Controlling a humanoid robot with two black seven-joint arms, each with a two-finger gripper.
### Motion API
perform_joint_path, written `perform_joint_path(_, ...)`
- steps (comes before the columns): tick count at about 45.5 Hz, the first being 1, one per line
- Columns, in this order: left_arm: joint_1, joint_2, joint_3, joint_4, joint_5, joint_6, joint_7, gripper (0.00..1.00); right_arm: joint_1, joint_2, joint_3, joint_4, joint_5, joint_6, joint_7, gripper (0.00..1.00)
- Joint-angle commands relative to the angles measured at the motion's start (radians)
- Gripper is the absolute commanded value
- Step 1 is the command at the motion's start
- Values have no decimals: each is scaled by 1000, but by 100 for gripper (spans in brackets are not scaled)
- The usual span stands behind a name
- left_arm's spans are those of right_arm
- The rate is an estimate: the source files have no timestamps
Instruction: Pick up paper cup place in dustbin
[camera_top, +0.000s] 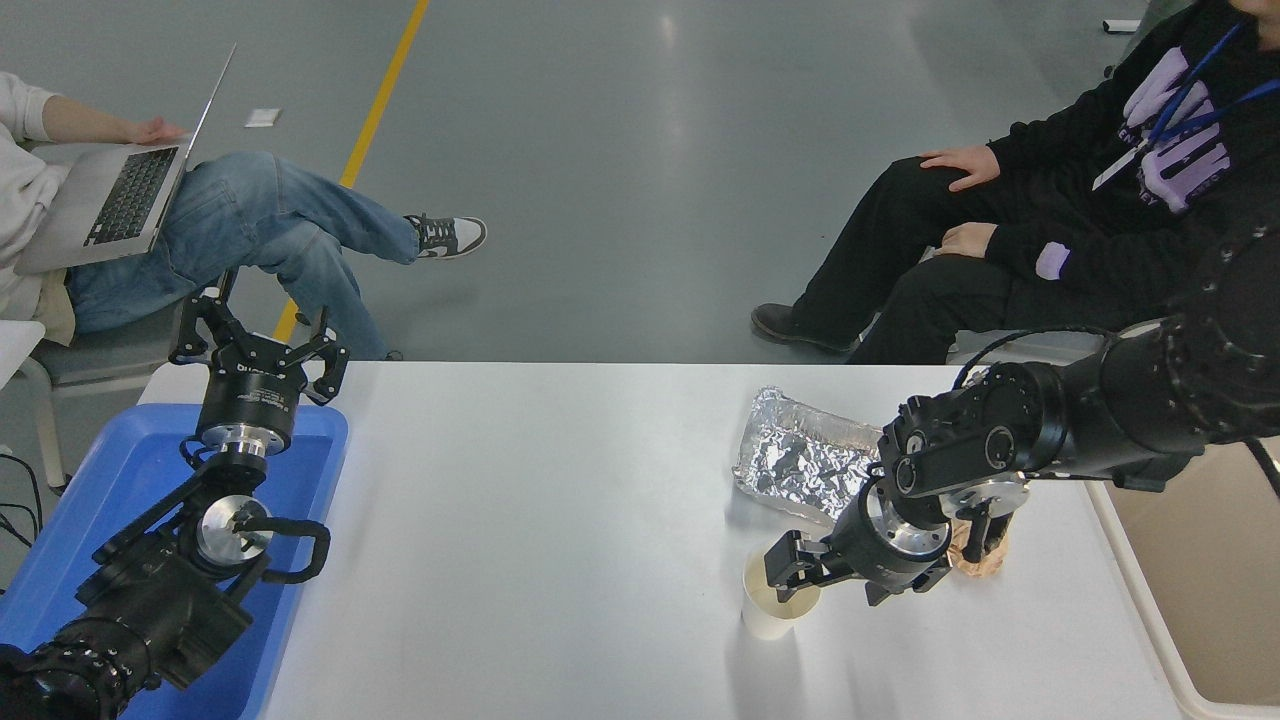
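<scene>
Cream paper cup (775, 608) stands upright on the white table (560, 520), open end up, just in front of the foil tray (800, 462). Right gripper (795, 575) is at the cup's rim, coming in from the cup's right side, one finger seemingly over the mouth. Probably going for a rim pinch, since the tapered wall gives little to hold. Jaws look parted, not yet clamped on the cup. Right arm reaches in low and nearly level, wrist bent down towards the cup, forearm passing over the crumpled brown paper ball (975, 548) right of the cup. Beige dustbin (1140, 570) sits further right of the cup, at the table's edge, short carry. Left gripper (258, 345) parked far left of the cup over the blue tray (100, 500), jaws open.
</scene>
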Motion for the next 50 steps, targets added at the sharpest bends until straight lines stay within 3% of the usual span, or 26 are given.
perform_joint_path(1,0,0,0,0,0,0,0,99,-20,15,-8,-5,-10,-35,-1,31)
perform_joint_path(7,0,0,0,0,0,0,0,99,-19,15,-31,-5,-7,-34,-3,0)
perform_joint_path(36,0,0,0,0,0,0,0,99,12,1,-19,5,48,-15,0,0)
perform_joint_path(50,-2,0,0,0,0,0,0,99,156,-98,-7,58,56,216,0,0)
